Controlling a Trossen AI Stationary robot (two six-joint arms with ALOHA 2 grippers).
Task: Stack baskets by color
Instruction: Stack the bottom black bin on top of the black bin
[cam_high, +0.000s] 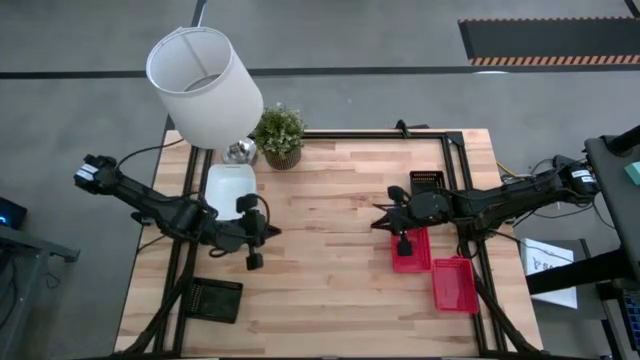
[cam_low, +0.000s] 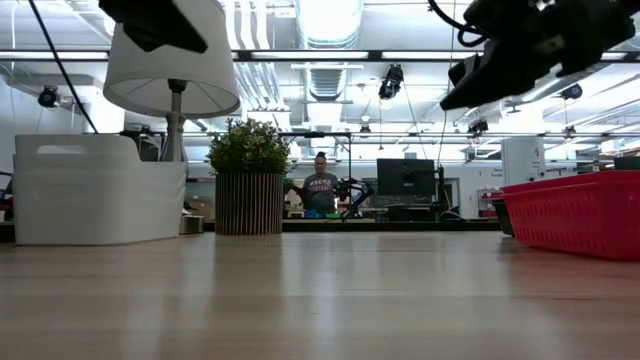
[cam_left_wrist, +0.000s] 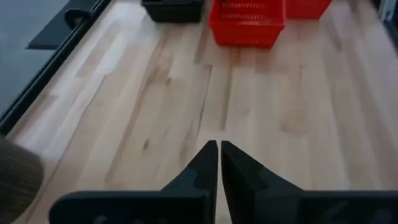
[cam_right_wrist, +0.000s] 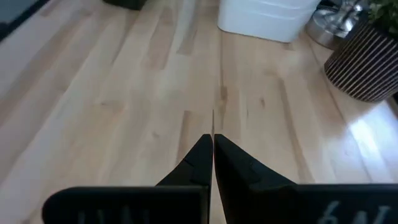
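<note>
Left hand (cam_high: 254, 261) hangs closed and empty just right of the white basket (cam_high: 229, 188); right hand (cam_high: 404, 246), also closed and empty, hovers over bare table just left of a red basket (cam_high: 411, 253).

Right tool (cam_right_wrist: 212, 144) over the bare bench (cam_right_wrist: 112, 93).
The two dark fingers (cam_right_wrist: 193, 163) meet at their tips, nothing between them, above pale wood planks. Beyond stand a white basket (cam_right_wrist: 264, 17), a shiny metal lamp base (cam_right_wrist: 333, 25) just beside it, and a ribbed striped plant pot (cam_right_wrist: 367, 59). A black basket (cam_right_wrist: 127, 3) shows partly at the far edge.
</note>
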